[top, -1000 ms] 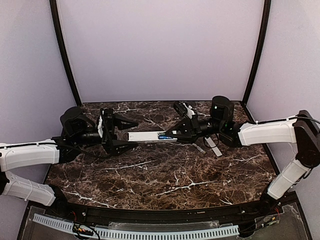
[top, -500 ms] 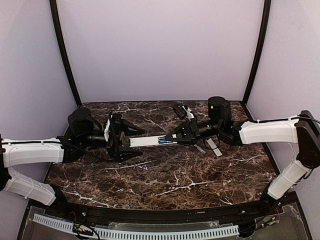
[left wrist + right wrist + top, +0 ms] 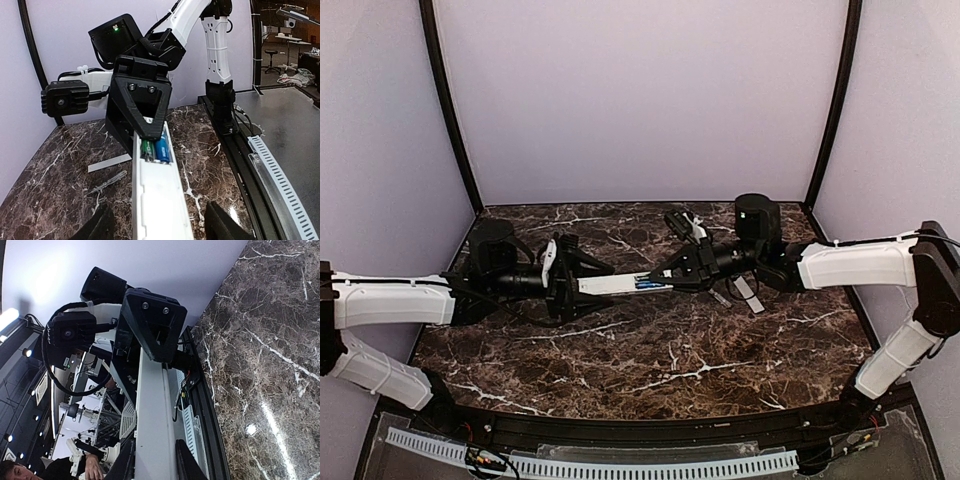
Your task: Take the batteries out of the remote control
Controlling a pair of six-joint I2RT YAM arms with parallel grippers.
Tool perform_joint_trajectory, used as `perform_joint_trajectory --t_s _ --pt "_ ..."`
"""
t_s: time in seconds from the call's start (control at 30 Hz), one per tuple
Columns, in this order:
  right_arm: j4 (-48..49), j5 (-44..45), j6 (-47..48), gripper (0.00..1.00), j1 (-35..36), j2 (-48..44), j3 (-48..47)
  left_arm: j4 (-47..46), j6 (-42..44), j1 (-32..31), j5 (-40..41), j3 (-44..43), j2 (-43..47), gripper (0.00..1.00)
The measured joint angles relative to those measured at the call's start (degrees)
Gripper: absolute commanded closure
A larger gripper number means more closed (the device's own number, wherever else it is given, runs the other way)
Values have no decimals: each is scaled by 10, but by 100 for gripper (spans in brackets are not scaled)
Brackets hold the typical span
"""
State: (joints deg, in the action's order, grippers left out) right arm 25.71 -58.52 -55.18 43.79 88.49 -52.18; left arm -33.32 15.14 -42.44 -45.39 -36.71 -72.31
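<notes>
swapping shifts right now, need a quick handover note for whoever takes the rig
Right gripper: jaws shut on the remote at its compartment end.
Left gripper: jaws open, straddling the other end, not gripping.
Cover: off, lying on the table by the right arm.
Done: compartment opened.
Left: both batteries are seated in the compartment; take them out.
</notes>
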Motion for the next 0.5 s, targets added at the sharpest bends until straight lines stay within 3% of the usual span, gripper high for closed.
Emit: perform_joint_trajectory --t_s 0.33,0.5 --pt "22 0 -20 100 10 0 -1 4 25 -7 21 0 -1 51" --pt "30 0 -24 100 12 1 -1 12 28 -9 24 -1 -1 41"
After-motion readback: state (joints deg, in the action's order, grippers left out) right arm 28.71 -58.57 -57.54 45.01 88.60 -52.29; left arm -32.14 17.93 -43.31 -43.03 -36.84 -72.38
